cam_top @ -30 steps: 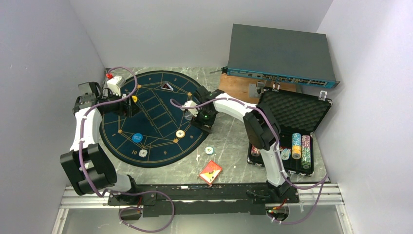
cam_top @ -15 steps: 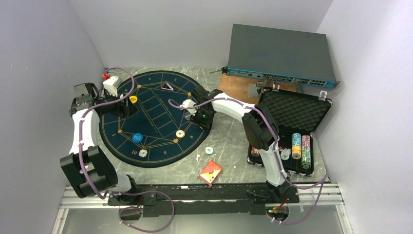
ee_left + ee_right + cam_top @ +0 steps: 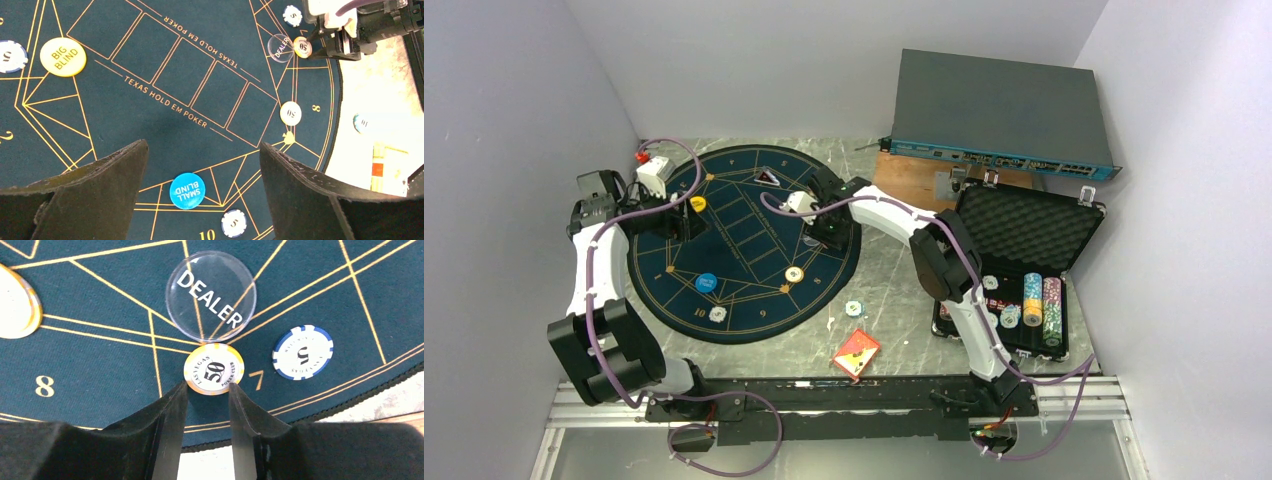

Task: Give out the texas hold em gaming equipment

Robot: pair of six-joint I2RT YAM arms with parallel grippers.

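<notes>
— What takes up the most room on the table [image 3: 894,300]?
— The navy mat [image 3: 744,250]. The black case [image 3: 1024,235] is open at its 3 o'clock, with chip stacks [image 3: 1041,305] inside.
— And the claws?
— The left gripper [image 3: 202,147] hangs over the mat, spread wide with nothing between its fingers. The right gripper [image 3: 207,387] is drawn in narrow, its tips pinching the near rim of the 50 chip [image 3: 214,369] by the mat's 3 o'clock edge.
— The other pieces?
— The red-backed cards [image 3: 857,352] lie off the mat, around its 4 o'clock. The clear DEALER disc [image 3: 211,297] touches the 50 chip at its 9 o'clock. A blue 5 chip [image 3: 303,352] lies apart at its 12 o'clock.
</notes>
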